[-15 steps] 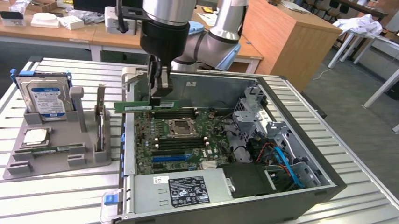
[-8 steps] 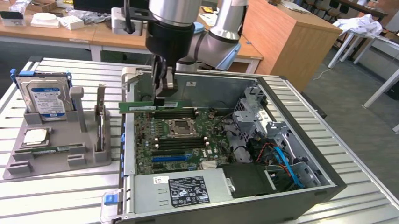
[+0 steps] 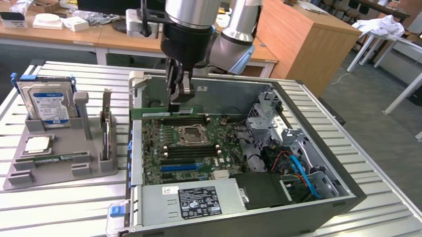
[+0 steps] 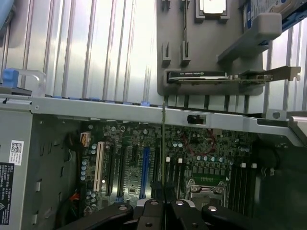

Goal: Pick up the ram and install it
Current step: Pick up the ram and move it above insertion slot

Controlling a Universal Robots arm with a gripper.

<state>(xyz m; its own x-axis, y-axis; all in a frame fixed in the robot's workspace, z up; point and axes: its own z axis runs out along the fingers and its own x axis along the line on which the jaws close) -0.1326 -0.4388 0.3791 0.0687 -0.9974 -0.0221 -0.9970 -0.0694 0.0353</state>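
Observation:
My gripper [image 3: 177, 102] hangs over the open computer case [image 3: 329, 163], shut on the ram [image 3: 165, 113]. The ram is a long green stick held level by its upper edge, just above the far end of the motherboard [image 3: 188, 148] and a little above the CPU socket [image 3: 191, 133]. The dark memory slots [image 3: 191, 150] lie on both the near and far sides of that socket. In the wrist view the ram [image 4: 164, 143] shows edge-on as a thin line running out from between the black fingers [image 4: 152, 205] of the gripper [image 4: 164, 206], over the motherboard [image 4: 124, 163].
A grey parts holder [image 3: 59, 170] on the exterior view's left carries a blue-labelled hard drive [image 3: 47, 106], a square CPU chip [image 3: 38, 144] and an upright card [image 3: 105, 131]. The power supply [image 3: 191, 200] fills the case's near end; cables and drive cages [image 3: 290, 148] crowd its right side.

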